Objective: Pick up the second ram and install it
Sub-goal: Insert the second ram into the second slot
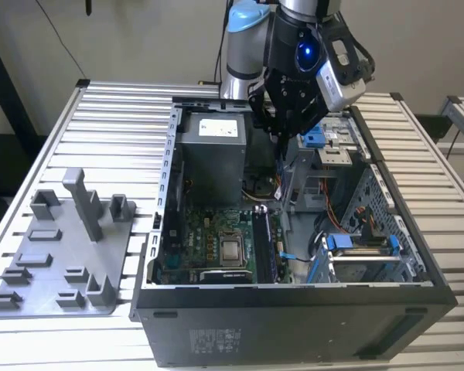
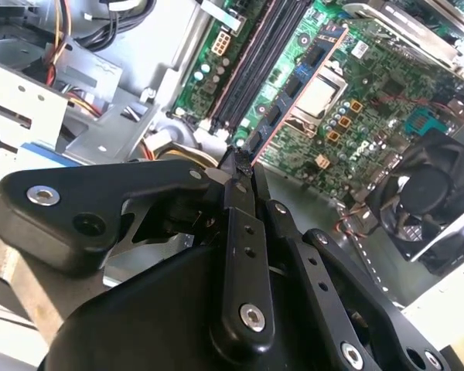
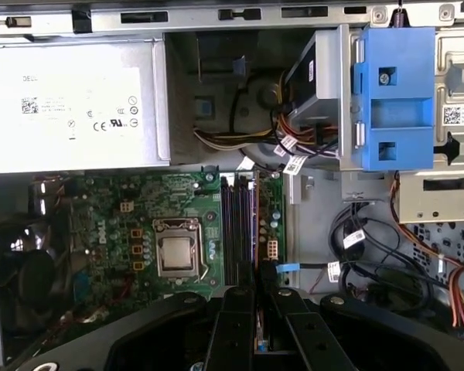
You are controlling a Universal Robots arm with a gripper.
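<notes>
My gripper [image 1: 281, 133] hangs over the open computer case [image 1: 294, 309], above its rear half. Its fingers are shut on the second ram [image 1: 281, 166], a thin dark strip that hangs edge-on below the fingertips. In the first wrist view the ram [image 3: 257, 338] shows as a narrow sliver between the two black fingers, and the gripper [image 3: 257, 297] sits high above the long black memory slots [image 3: 240, 228] on the green motherboard [image 3: 100, 224]. In the second wrist view the gripper [image 2: 240, 164] is closed, with the slots [image 2: 255, 62] further off.
A grey plastic tray [image 1: 62, 297] with upright posts lies on the slatted table at the exterior view's left. Inside the case are the power supply [image 1: 216, 147], a processor socket [image 1: 233, 251], blue drive brackets [image 1: 359, 243], loose cables [image 3: 371, 263] and a black fan [image 2: 429, 201].
</notes>
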